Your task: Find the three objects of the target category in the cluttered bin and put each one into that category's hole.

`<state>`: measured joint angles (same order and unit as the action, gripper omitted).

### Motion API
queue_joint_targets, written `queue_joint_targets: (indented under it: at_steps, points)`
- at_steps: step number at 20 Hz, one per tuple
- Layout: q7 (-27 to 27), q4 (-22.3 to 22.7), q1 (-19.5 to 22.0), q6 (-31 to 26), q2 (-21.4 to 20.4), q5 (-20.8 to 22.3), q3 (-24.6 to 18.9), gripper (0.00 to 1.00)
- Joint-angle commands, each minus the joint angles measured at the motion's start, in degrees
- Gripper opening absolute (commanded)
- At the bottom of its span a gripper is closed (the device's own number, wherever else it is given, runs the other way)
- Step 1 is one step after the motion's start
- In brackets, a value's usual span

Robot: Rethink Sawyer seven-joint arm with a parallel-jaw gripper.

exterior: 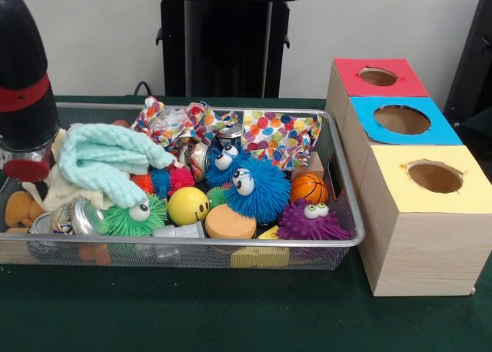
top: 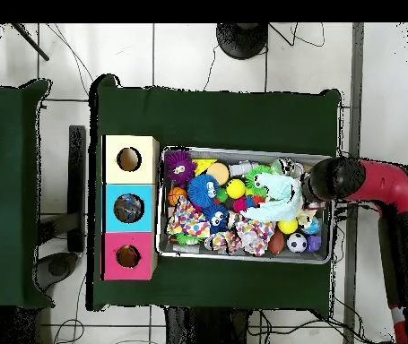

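Poised low over the cluttered bin [top: 246, 258] at mid-bench, tool [top: 319, 182] state impossible to tell, probably probing for tan plush [exterior: 21, 207] half-buried under mint cloth [exterior: 108, 161], red-topped hole [exterior: 378, 76] waiting opposite.

Pale wall [exterior: 92, 37]; white tiled floor [top: 198, 58].

Bright, even indoor light in both views, no harsh glare.
Front view: soft shadows under the wire bin [exterior: 350, 240] and boxes on the green surface [exterior: 192, 313]; arm [exterior: 23, 83] at left edge blurred, too close. Overhead view: flat light w/ faint shadows.
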<state>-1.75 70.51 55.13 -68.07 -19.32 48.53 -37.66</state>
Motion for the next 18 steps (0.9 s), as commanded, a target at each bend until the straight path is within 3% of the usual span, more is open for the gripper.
queue_joint_targets:
  at_steps: [1, 18]
  points:
    - [-12.44, -5.86, -0.99, -0.55, 1.72, 2.37, -0.05, 1.00]
    - [-11.59, -2.42, -0.85, 0.47, -1.66, 1.85, 0.14, 1.00]
